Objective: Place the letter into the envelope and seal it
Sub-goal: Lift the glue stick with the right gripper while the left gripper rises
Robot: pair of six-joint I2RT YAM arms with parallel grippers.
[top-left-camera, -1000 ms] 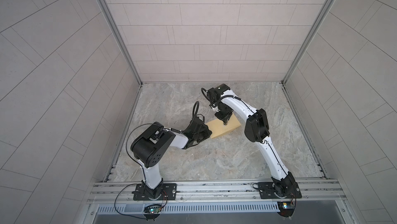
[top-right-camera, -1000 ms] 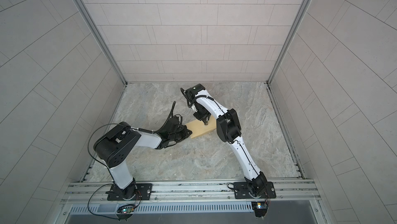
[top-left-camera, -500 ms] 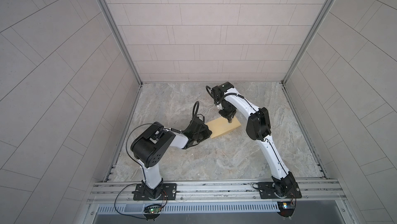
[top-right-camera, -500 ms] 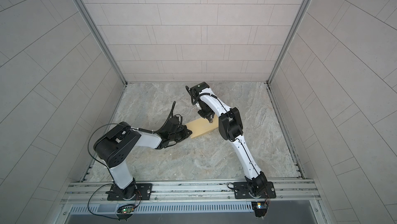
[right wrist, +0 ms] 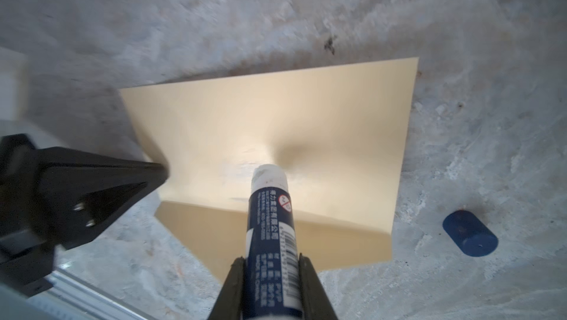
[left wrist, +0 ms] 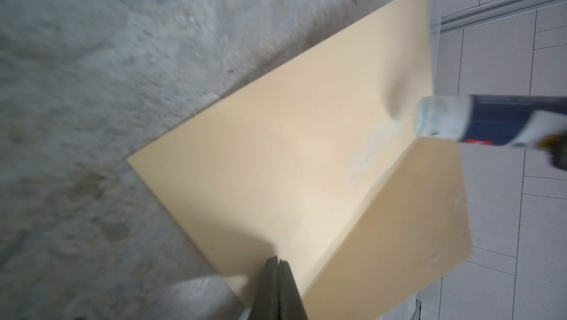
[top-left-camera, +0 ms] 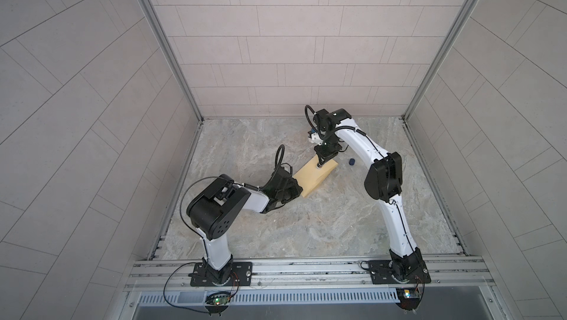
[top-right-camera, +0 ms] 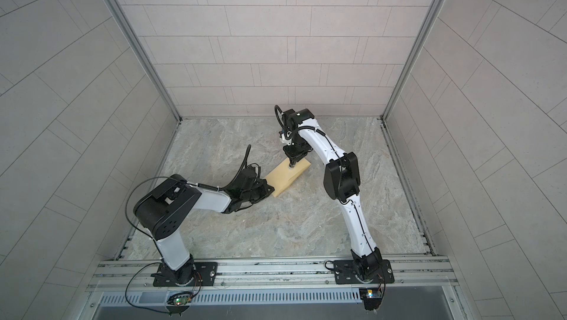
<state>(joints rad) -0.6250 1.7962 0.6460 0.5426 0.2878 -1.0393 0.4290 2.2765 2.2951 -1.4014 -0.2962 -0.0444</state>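
Yellow-tan manila paper envelope [top-left-camera: 313, 180] lies flap-open; right gripper [right wrist: 271, 260] clamps a blue-and-white glue stick [right wrist: 270, 211] touching it; left gripper [left wrist: 278, 264], closed, pins its near-left end.

the glue stick [right wrist: 270, 226] has a dark blue label with rows of white chinese writing, too small and blurry to read. a round red no-sign [right wrist: 284, 206] sits near its white tip, and a barcode [right wrist: 290, 261] with tiny numbers runs down the side.
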